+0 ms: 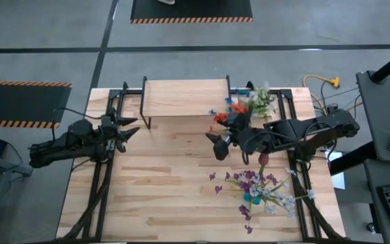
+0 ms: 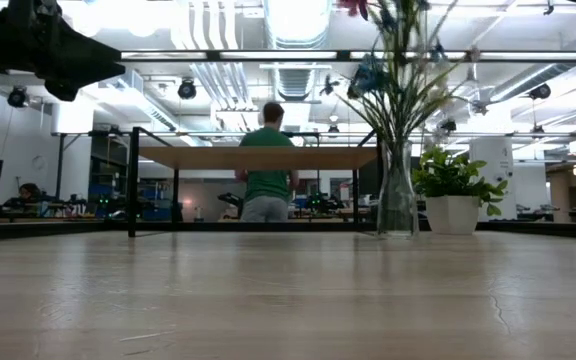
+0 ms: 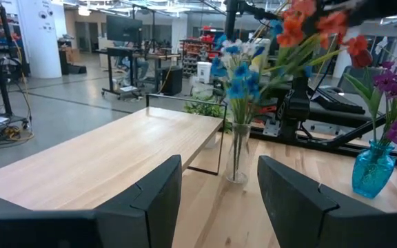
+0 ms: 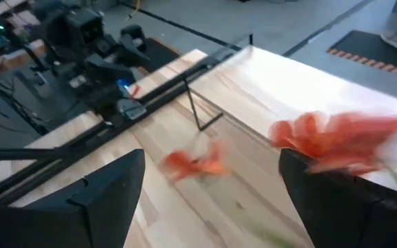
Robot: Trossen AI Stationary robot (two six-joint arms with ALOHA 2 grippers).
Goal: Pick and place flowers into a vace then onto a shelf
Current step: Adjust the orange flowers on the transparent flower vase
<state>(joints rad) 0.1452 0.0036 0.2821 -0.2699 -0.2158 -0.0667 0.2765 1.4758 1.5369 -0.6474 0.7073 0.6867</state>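
A clear glass vase (image 2: 396, 205) stands on the table beside the shelf's right end and holds blue, orange and white flowers (image 3: 243, 69). The shelf (image 1: 185, 96), a light wood board on black legs, sits at the table's far edge. More flowers (image 1: 256, 190), mostly purple, lie near the table's right near corner, some in a blue vase (image 3: 374, 169). My right gripper (image 1: 219, 146) is open and hovers just on the near side of the clear vase (image 1: 239, 115). Blurred orange blooms (image 4: 343, 138) show past its fingers. My left gripper (image 1: 128, 130) is open at the table's left, pointing at the shelf.
A small leafy potted plant (image 2: 453, 195) stands to the right of the clear vase. Black frame rails (image 1: 100, 176) run along both table sides. A person (image 2: 266, 165) stands in the room behind the shelf. Bare wood (image 1: 161, 183) lies between the arms.
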